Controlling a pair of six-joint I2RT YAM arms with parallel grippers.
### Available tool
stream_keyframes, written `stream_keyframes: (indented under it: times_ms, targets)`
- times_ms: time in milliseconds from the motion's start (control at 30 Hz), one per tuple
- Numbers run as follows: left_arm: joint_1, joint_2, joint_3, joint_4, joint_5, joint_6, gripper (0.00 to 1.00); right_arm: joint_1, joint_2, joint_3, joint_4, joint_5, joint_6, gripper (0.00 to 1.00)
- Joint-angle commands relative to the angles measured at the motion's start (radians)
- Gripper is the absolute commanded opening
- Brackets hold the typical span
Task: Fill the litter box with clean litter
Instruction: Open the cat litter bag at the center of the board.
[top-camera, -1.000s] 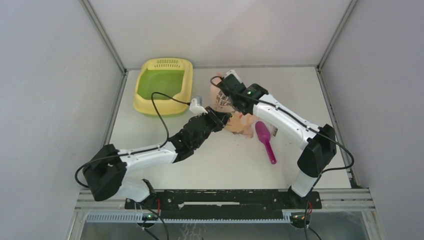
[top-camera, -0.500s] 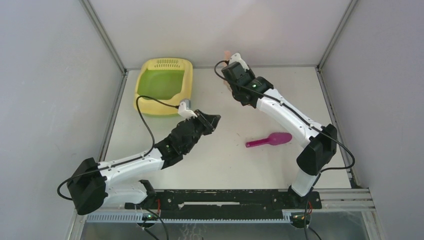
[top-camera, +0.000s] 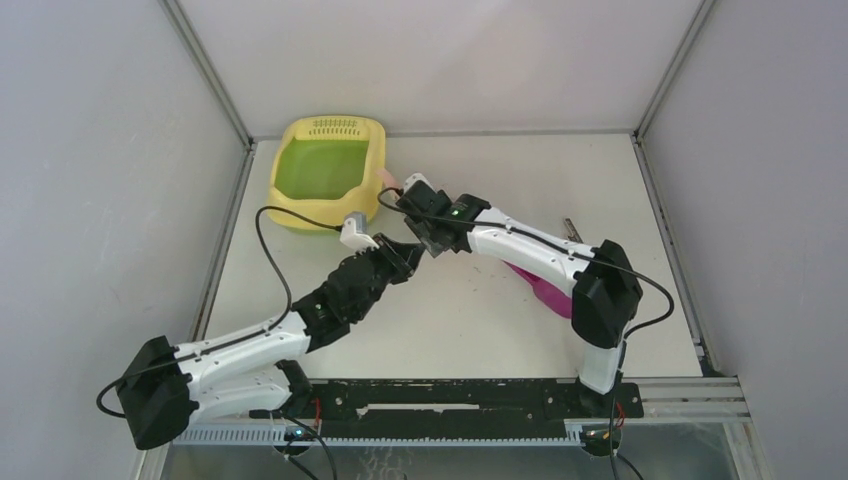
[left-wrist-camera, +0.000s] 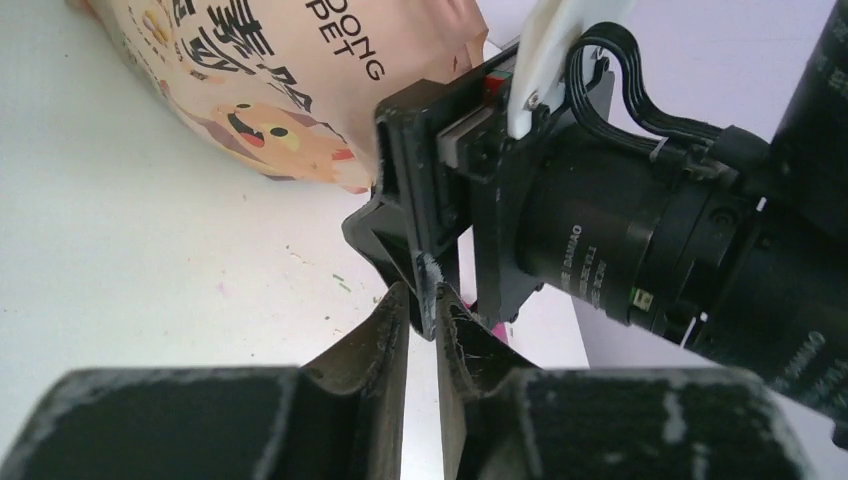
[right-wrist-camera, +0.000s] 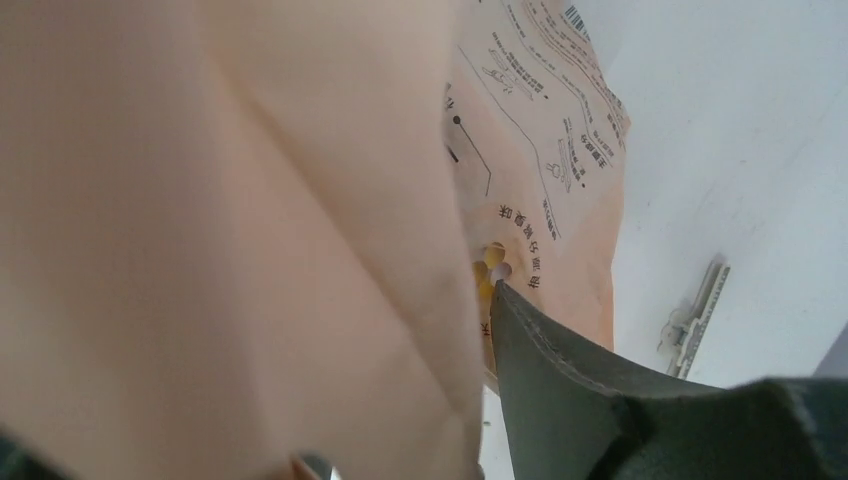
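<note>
On table (top-camera: 470, 320): litter box (top-camera: 378, 150) far left; bag (left-wrist-camera: 250, 100) seemingly just right of it; scoop (top-camera: 553, 295) further right

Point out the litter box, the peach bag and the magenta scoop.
litter box (top-camera: 335, 127), top external view, on its slotted grille at the far end.
peach bag (left-wrist-camera: 250, 90), left wrist view, on its printed face.
magenta scoop (top-camera: 548, 292), top external view, on its visible magenta part.
</note>
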Motion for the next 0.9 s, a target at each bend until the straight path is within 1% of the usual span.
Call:
stream_keyframes:
  times_ms: [0,133,233,367,433,600,667,733,867]
  targets:
    - [0.005,-0.06,-0.008,-0.006,-0.037,0.001,0.2,-0.047,-0.103,-0.011,0.095,-0.076,-0.017,0.6]
    - [0.004,-0.075,-0.011,-0.024,-0.048,0.004,0.2,-0.083,-0.131,-0.011,0.125,-0.075,-0.062,0.6]
    - [0.004,-0.079,-0.014,-0.032,-0.049,0.004,0.2,-0.117,-0.148,-0.013,0.141,-0.108,-0.083,0.61]
    - [0.005,-0.088,-0.017,-0.042,-0.049,0.009,0.2,-0.159,-0.233,-0.062,0.217,-0.185,-0.109,0.64]
    - [0.005,-0.091,-0.014,-0.05,-0.051,0.015,0.21,-0.199,-0.268,-0.084,0.252,-0.231,-0.121,0.66]
    - [0.006,-0.103,0.001,-0.081,-0.052,0.034,0.21,-0.314,-0.319,-0.112,0.318,-0.416,-0.159,0.66]
    - [0.005,-0.108,0.006,-0.095,-0.055,0.046,0.21,-0.341,-0.32,-0.112,0.331,-0.483,-0.193,0.64]
    - [0.006,-0.113,0.012,-0.105,-0.057,0.052,0.21,-0.348,-0.299,-0.101,0.324,-0.52,-0.246,0.63]
    - [0.009,-0.117,0.024,-0.123,-0.055,0.063,0.22,-0.352,-0.228,-0.045,0.239,-0.62,-0.345,0.61]
